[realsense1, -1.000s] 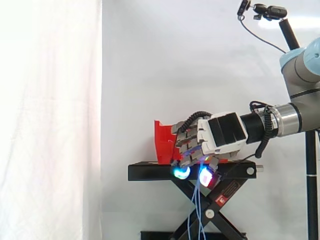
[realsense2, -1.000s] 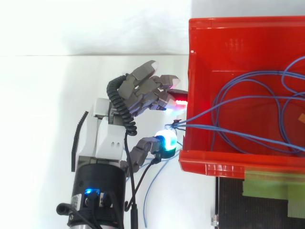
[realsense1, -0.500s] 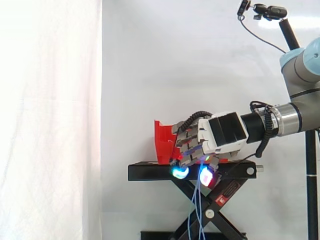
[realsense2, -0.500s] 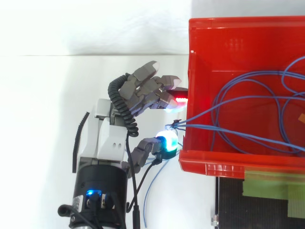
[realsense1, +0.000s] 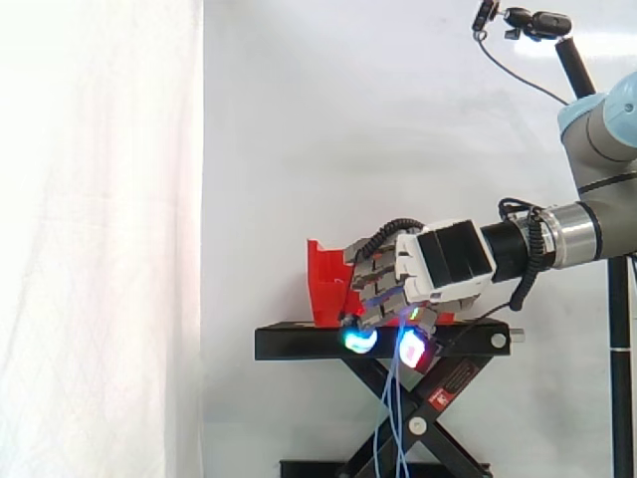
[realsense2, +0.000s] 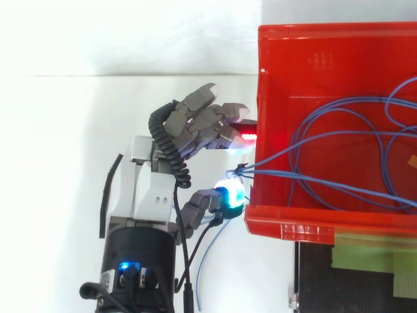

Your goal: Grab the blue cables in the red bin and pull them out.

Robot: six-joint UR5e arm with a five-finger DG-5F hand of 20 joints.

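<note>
Robot hand (realsense2: pixel 151 190) is open around blue cables (realsense2: pixel 280 173).

Glossy red plastic bin (realsense2: pixel 313 59), smooth blue cables (realsense2: pixel 352 133), matt black metal stand (realsense1: pixel 299 344).

One red bin (realsense2: pixel 313 218), one black stand (realsense1: pixel 299 344), several tangled blue cables (realsense2: pixel 260 171).

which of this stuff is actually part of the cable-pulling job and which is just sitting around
Part of the job:
- blue cables, drawn over the bin's wall
- red bin
- hand, open around the cables

Just there:
- black stand under the bin
- white curtain
- small camera on a pole
- greenish strip beside the bin
</note>
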